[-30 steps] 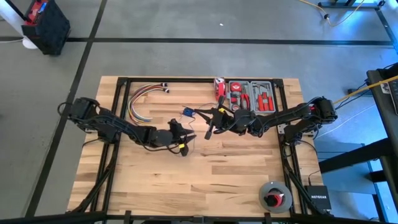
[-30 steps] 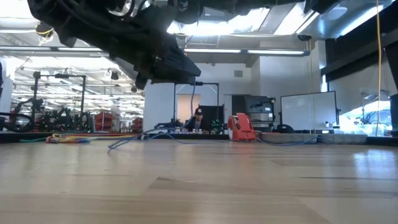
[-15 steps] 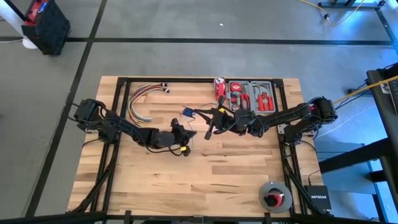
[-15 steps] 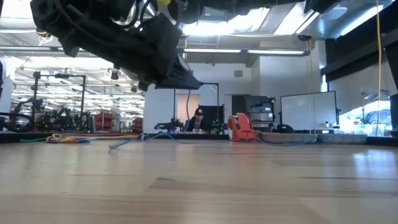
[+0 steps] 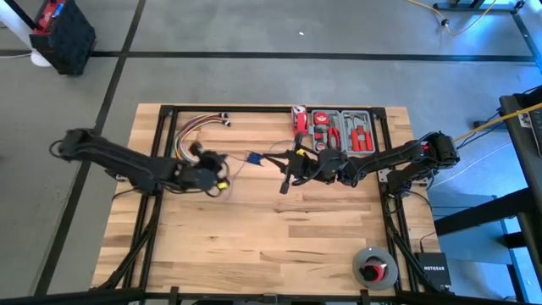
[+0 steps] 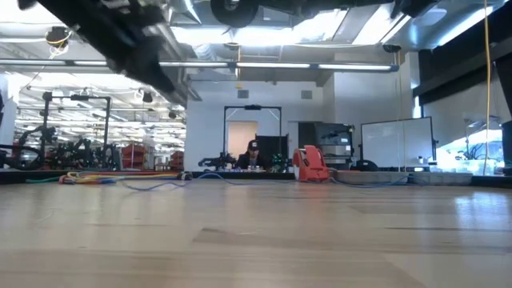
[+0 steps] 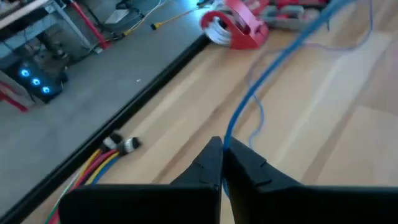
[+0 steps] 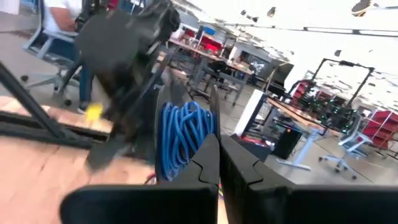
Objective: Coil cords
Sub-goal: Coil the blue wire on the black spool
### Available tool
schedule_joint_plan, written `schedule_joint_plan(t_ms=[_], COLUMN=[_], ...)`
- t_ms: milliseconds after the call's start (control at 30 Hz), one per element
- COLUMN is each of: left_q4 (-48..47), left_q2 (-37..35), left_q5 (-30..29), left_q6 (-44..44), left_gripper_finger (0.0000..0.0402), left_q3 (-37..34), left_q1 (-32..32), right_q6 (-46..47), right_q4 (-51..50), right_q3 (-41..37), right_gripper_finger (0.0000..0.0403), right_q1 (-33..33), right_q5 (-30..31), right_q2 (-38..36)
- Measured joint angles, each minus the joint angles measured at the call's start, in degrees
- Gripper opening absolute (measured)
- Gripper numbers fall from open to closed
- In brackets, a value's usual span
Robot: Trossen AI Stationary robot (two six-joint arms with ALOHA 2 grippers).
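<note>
The cord is a very thin blue-violet wire. Part of it is wound into a small coil (image 8: pixel 183 134) (image 5: pixel 254 156) at my right gripper (image 8: pixel 217 152) (image 5: pixel 266 154), which is shut above the middle of the table. A single strand (image 7: pixel 273 62) runs from there to my left gripper (image 7: pixel 222 149) (image 5: pixel 227 172), shut on it left of centre. More cord (image 6: pixel 160 186) lies slack on the wood. My left gripper pinches one strand of the cord (image 7: pixel 227 138) between its two fingertips, coming from the table's left and slanting down. The strand leaves the tips and rises in a gentle curve, clear of the wood. My right gripper holds the coil of several turns (image 8: pixel 186 146) at its shut fingers, which point level toward the table's left. The coil sits beside and above the fingertips, clear of the table; the exact place of the pinch is hidden by the coil.
A bundle of red, yellow and white wires (image 5: pixel 190 135) (image 7: pixel 99 158) lies at the far left. A red tape measure (image 5: pixel 298 119) (image 7: pixel 233 28) and a grey tool case (image 5: pixel 343 131) stand at the far edge. A tape roll (image 5: pixel 374 267) sits near right. A person (image 6: pixel 254 152) sits beyond the table.
My left gripper has drawn back fast toward the table's left edge and a little toward the far edge, rising and rolling as it went. The strand now stretches between the two grippers. The loop of cord that stood up from the table in the low view lies flatter.
</note>
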Motion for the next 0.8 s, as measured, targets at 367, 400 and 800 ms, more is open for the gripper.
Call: schedule_joint_plan(t_ms=[367, 400, 800], left_q4=[9.4, 11.5, 38.1], left_q2=[-18.0, -18.0, -6.7], left_q5=[7.4, 8.1, 11.2], left_q6=[3.5, 4.3, 13.6], left_gripper_finger=[0.0001, 0.0001, 0.0], left_q3=[0.0, 0.0, 0.0], left_q1=[-5.7, -6.0, -5.5], right_q6=[-5.8, -5.9, -5.7], right_q4=[-7.6, -7.6, -7.7], right_q3=[0.0, -0.1, 2.0], right_gripper_finger=[0.0002, 0.0002, 0.0002], right_q1=[-0.5, -0.6, -3.5], right_q5=[6.0, 6.6, 8.9], right_q2=[0.9, 1.2, 6.9])
